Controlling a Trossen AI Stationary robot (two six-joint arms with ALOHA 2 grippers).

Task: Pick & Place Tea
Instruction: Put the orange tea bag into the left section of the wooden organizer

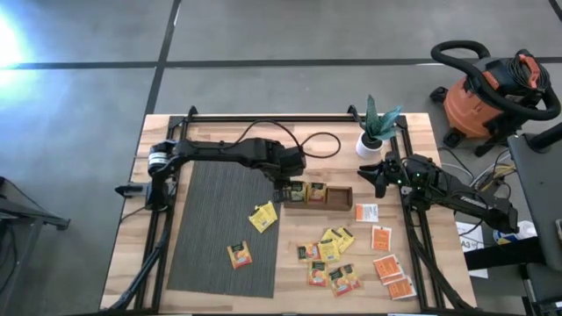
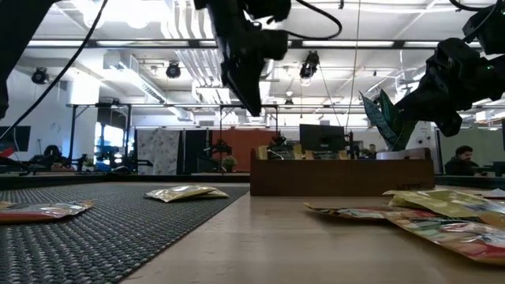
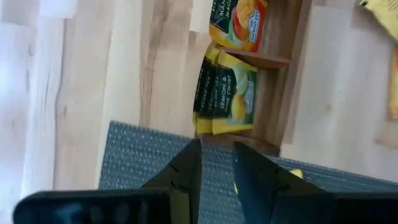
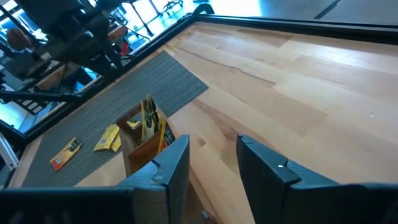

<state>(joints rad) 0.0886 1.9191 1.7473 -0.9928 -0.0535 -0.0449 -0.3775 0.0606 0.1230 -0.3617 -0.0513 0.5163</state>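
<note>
A brown wooden tray (image 1: 338, 197) lies across the middle of the table, just right of a grey mat (image 1: 211, 219). Yellow tea sachets (image 3: 227, 93) stand on edge in its end compartment, and an orange one (image 3: 239, 22) stands in the compartment beside it. My left gripper (image 3: 217, 155) hangs open above the mat's edge, just short of that end of the tray (image 1: 285, 186), nothing between its fingers. Two overlapping yellow sachets (image 1: 262, 216) and one orange sachet (image 1: 239, 254) lie flat on the mat. Several more (image 1: 329, 254) lie on the wood near the front. My right gripper (image 4: 214, 155) waits open at the right (image 1: 384, 171).
A potted plant (image 1: 376, 132) stands at the far right of the table, close to my right gripper. Orange and white sachets (image 1: 391, 268) lie toward the front right. A black frame rail (image 1: 290, 117) runs along the table's far edge. An orange vacuum (image 1: 487, 96) stands on the floor beyond the table.
</note>
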